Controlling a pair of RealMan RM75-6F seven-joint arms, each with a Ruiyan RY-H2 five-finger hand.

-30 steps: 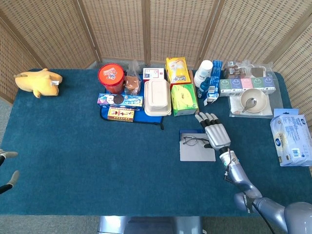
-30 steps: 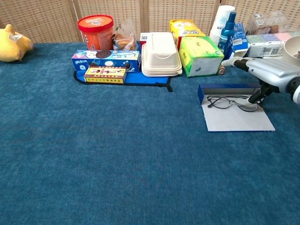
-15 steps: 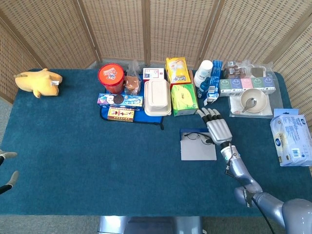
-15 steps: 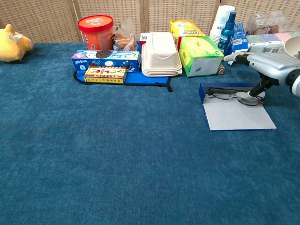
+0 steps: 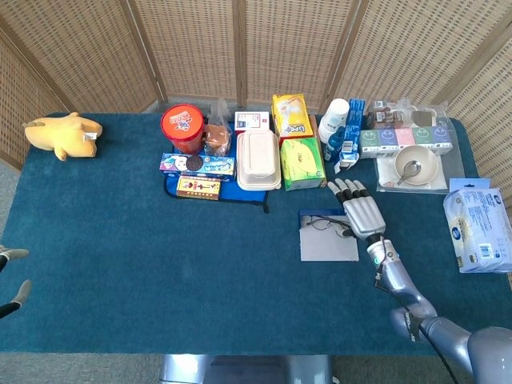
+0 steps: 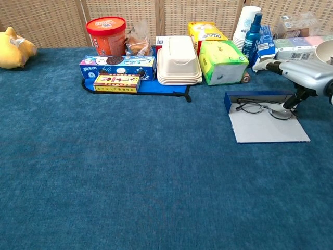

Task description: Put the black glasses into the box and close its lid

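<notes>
The black glasses lie folded where the small blue box meets its flat grey lid. My right hand hovers flat over their right end, fingers stretched out towards the back. Its thumb reaches down and touches the right lens area. The lid lies open on the cloth. My left hand shows only as two spread fingertips at the far left edge of the head view, holding nothing.
Behind the box stand a green tissue pack, a white clamshell container, a blue bottle and cartons. A bowl with a spoon and a wipes pack sit to the right. A yellow plush toy lies far left.
My right hand has shifted right and slightly back. The glasses, box and lid have slid a little to the right with it. The left hand has not moved.
</notes>
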